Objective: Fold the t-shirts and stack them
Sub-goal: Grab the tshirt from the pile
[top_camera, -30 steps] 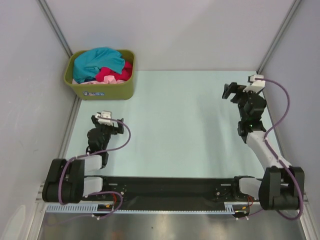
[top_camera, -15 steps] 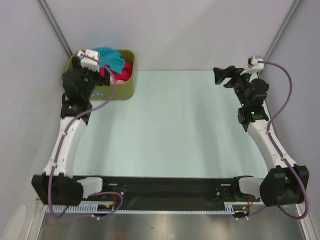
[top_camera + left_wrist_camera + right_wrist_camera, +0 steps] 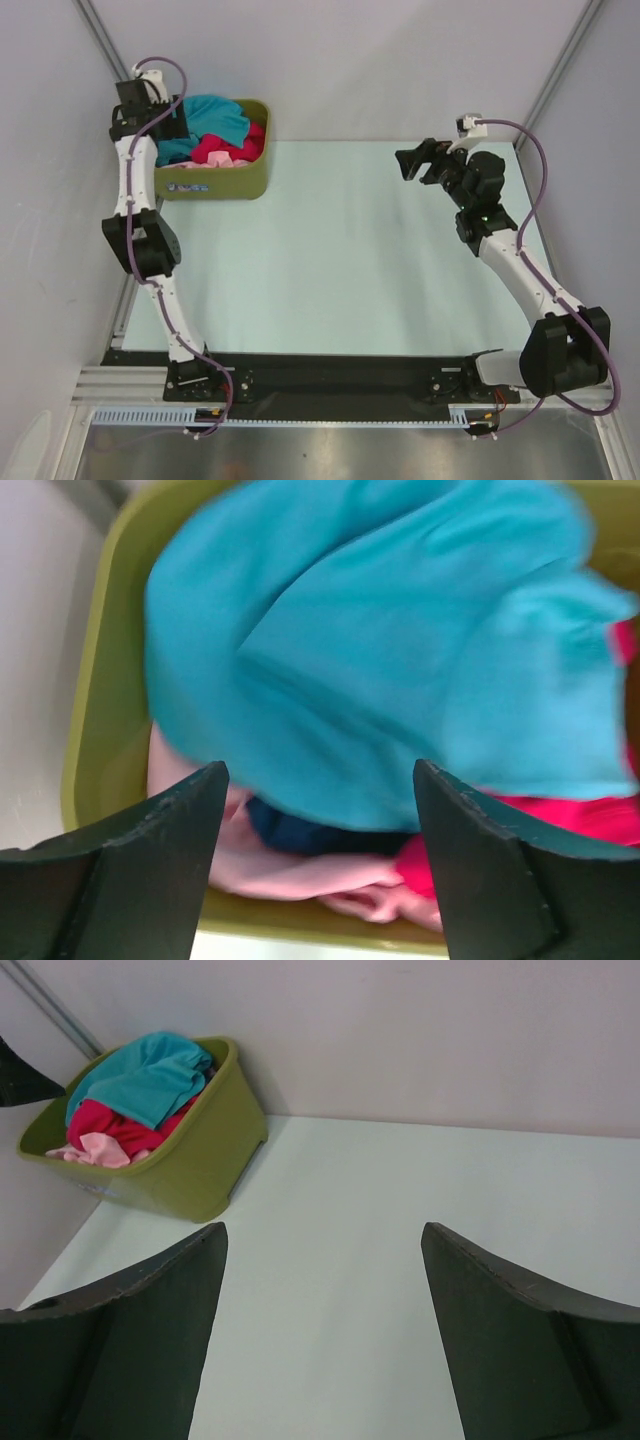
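— Looking at the left gripper (image 3: 318, 780): how do its jaws stand?
— Spread apart, gripping nothing. The teal-blue t-shirt (image 3: 380, 650) lies straight beyond the gap, on top of the heap. I cannot tell whether the fingertips touch it.
— And under it?
— A navy shirt (image 3: 300, 835), a pale pink shirt (image 3: 290, 868) on the near side and a magenta-red shirt (image 3: 600, 820) to the right. All sit inside the olive-green bin (image 3: 95, 680) at the table's (image 3: 340, 250) far left corner.
— The right gripper (image 3: 325, 1235)?
— Jaws wide, holding nothing, above the table's far right, well apart from the bin.
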Robot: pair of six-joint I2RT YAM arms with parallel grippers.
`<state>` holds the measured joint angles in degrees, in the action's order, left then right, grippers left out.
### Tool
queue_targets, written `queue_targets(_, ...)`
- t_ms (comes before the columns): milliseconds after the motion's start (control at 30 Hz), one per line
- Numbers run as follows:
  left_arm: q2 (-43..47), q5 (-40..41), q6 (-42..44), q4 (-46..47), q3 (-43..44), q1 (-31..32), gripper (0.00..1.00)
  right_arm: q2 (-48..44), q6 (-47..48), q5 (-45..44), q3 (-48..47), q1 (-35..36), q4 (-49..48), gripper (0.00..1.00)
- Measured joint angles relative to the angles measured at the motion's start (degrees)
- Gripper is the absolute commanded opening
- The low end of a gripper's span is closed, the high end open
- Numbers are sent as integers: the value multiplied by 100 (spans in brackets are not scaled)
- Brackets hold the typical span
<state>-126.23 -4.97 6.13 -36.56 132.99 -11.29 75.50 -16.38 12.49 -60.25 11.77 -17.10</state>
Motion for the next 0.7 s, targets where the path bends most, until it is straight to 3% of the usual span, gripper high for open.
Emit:
queue_targets(133,-52,-393,-385,22,-164,-326,84,2,166,-83,0,326,151,84)
queue_targets(433,-595,-758,-750,402,-127,-96,81,96,466,-474,-133,708,883,84)
queue_targets(533,-839,-907,-966,468,-122,-101,43,96,485,-623,-151,776,994,84)
queue_targets(567,-890,-964,-1051,479,-118,-107,10,101,498,-673,-179,804,1021,84)
queue_targets(600,-918,-1043,-1123,483,-118,-111,0,111,511,-702,-221,833,1045,84)
queue_targets(700,-890,-1095,-1161,525,-109,-111,0,144,599,-791,-396,955,1132,84)
